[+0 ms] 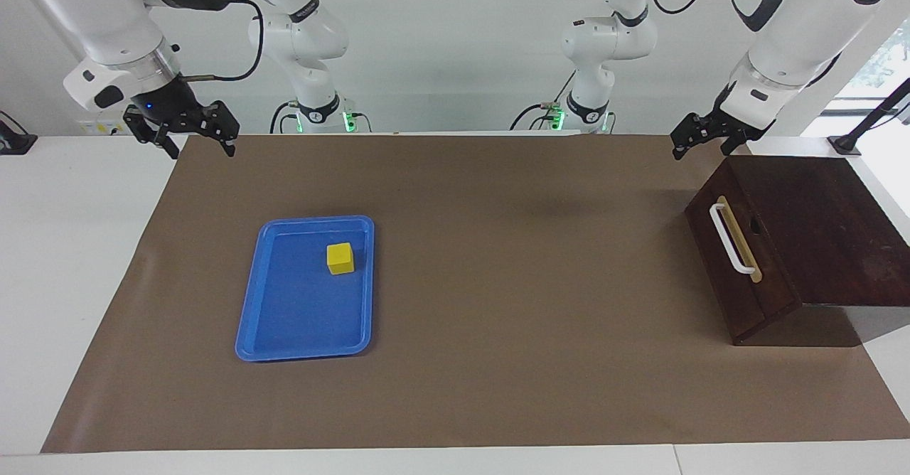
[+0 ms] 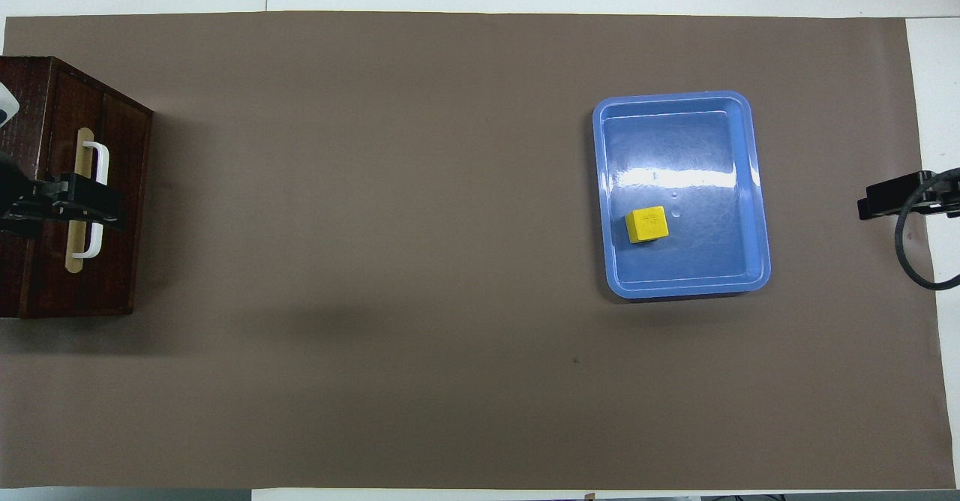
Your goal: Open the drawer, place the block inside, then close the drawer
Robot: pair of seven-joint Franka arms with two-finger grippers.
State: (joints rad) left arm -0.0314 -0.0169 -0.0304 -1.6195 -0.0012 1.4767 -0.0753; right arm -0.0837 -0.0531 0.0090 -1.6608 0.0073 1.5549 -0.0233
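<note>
Block (image 1: 340, 258) in tray (image 1: 284, 340), drawer (image 1: 739, 262) shut

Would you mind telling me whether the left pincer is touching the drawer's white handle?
Apart. The facing view shows the left pincer raised above the mat near the box's corner, clear of the white handle.

You see the drawer (image 1: 739, 262), dark brown wood with a white bar handle (image 1: 731, 239) on a tan strip, sitting shut at the left arm's end. Your small yellow block (image 1: 340, 258) rests upright in the blue tray (image 1: 284, 333).
</note>
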